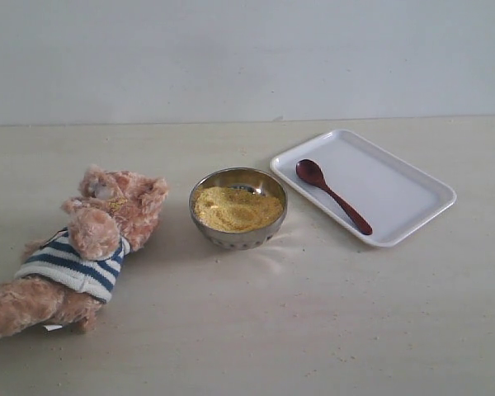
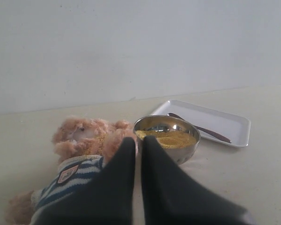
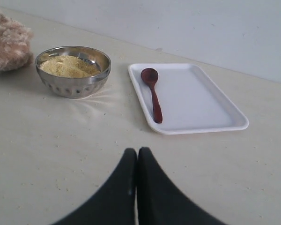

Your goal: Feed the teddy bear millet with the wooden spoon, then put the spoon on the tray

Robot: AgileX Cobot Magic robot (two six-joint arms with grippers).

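Plain pale grey wall [image 1: 247,58] behind; cream tabletop [image 1: 313,330], faintly speckled; soft, even light.

Surface [image 1: 330,330]: pale cream, matte, faintly streaked. It fills the lower two-thirds of the exterior frame and ends at a light wall along the top.

Three items lie directly on it.
- Teddy bear [image 1: 91,247]: lower left, lying down, head toward centre, legs running to the left edge.
- Steel bowl [image 1: 238,238]: centre, upright, near the bear's head but not touching. Bright glints on the surface at its base.
- Tray [image 1: 400,194]: right of centre, flat, set on a diagonal, near the bowl but apart.
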